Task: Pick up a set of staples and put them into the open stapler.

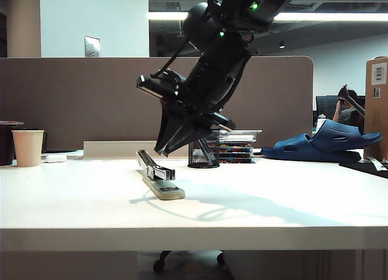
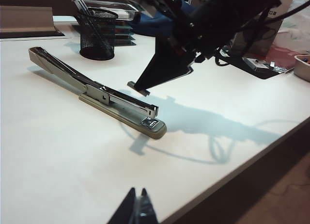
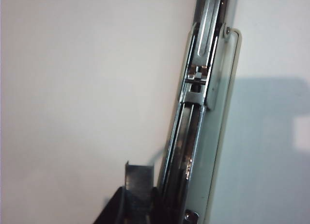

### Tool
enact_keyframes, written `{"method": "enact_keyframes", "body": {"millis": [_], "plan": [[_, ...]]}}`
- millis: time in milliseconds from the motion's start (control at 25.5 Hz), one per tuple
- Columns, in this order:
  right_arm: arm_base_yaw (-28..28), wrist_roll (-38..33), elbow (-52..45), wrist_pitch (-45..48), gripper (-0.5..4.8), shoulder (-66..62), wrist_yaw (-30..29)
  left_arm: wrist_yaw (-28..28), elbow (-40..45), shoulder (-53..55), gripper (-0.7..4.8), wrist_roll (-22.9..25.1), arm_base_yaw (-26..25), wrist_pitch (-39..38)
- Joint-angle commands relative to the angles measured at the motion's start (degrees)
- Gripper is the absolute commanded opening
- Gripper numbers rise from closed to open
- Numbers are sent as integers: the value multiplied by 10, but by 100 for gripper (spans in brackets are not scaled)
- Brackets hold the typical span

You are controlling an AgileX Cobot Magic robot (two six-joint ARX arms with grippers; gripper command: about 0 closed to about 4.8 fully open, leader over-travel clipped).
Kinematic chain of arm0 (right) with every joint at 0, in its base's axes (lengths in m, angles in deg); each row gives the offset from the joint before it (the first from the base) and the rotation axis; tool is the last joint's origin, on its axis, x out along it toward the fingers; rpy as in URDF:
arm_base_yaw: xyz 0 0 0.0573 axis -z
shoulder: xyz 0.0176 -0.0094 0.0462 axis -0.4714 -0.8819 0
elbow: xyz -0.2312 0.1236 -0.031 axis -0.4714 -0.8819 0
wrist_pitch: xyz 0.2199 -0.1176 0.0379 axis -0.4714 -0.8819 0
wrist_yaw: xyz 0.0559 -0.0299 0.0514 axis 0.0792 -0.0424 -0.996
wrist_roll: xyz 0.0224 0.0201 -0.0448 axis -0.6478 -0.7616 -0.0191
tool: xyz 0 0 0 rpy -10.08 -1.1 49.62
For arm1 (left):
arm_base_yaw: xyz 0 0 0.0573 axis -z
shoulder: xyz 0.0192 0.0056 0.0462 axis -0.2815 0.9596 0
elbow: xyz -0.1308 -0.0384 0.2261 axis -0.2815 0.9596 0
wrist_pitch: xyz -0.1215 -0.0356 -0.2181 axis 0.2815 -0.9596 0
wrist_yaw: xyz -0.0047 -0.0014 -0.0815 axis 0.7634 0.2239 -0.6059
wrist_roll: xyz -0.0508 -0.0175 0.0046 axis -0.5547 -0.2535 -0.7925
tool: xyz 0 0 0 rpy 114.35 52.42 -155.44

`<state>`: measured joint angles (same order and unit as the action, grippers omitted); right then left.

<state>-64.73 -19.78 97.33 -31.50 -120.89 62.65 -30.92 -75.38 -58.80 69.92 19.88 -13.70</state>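
Exterior view shows a white worktop (image 1: pixel 273 213) with the stapler (image 1: pixel 159 177) lying on it near the middle, its silver top arm raised toward the back and its cream base flat on the surface. Above it hangs the right pincer (image 1: pixel 163 151), pointing down at a slant, with its tips just over the rear part of the stapler and not touching it. Behind stand a black mesh pen cup (image 1: pixel 204 153), a stack of clear boxes (image 1: pixel 237 145) and a blue slipper (image 1: pixel 324 143); a paper cup (image 1: pixel 28 148) stands at the far left.

Right wrist view looks down along the open silver magazine of the stapler (image 3: pixel 206 112). The right pincer (image 3: pixel 138 200) is pressed together on the set of staples (image 3: pixel 139 178), a small dark grey bar that sticks out from between the fingers, just beside the magazine channel and not inside it.

Left wrist view shows the stapler (image 2: pixel 121 104) from the side and the right pincer (image 2: pixel 139 88) above its magazine, with a small piece at its tip. The left pincer (image 2: pixel 138 204) is held up above the level of the worktop, well apart from the stapler; its two tips are nearly together and hold nothing.
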Motion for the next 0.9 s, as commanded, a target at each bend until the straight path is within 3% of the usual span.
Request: {"method": "enact_keyframes", "body": {"millis": [39, 900], "plan": [[-1, -3, 3, 7, 40, -9, -1, -1, -1, 0, -6, 1, -1, 3], [0, -2, 6, 0, 39, -21, 28, -1, -1, 0, -6, 1, -1, 3]]}}
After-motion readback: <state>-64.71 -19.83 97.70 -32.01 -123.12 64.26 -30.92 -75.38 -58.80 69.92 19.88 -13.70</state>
